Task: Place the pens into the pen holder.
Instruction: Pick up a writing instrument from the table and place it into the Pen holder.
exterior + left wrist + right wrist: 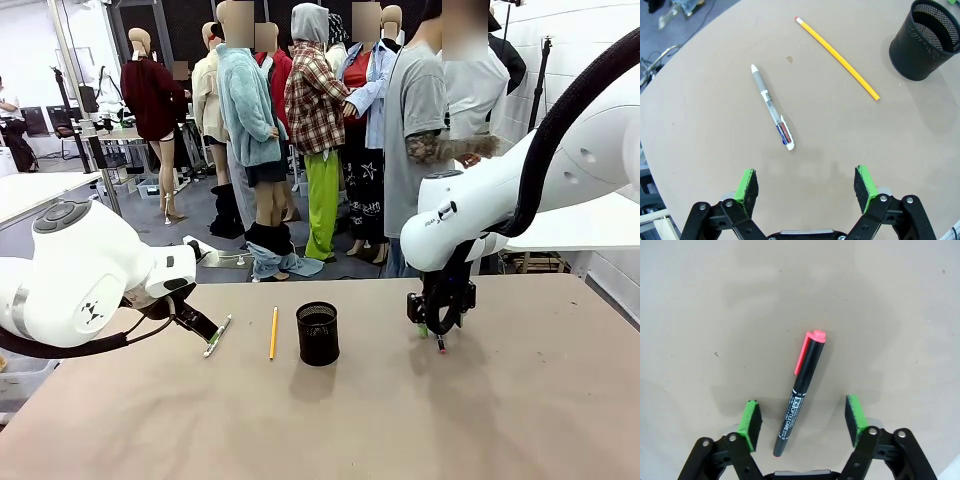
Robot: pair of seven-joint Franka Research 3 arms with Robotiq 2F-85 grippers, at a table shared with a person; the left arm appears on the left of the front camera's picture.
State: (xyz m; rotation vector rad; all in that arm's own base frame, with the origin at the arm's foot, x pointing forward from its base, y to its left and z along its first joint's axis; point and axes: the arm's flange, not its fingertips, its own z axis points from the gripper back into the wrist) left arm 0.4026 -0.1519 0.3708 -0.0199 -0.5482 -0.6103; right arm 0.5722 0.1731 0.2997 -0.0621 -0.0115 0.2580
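One pen holder, three pens outside

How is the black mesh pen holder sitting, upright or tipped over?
Upright. The pen holder stands on its base on the table, with its open mouth facing up.

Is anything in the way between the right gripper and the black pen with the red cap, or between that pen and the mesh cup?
Nothing visible. The right gripper is open with the pen lying between its pads, untouched. From there to the pen holder the table is bare.
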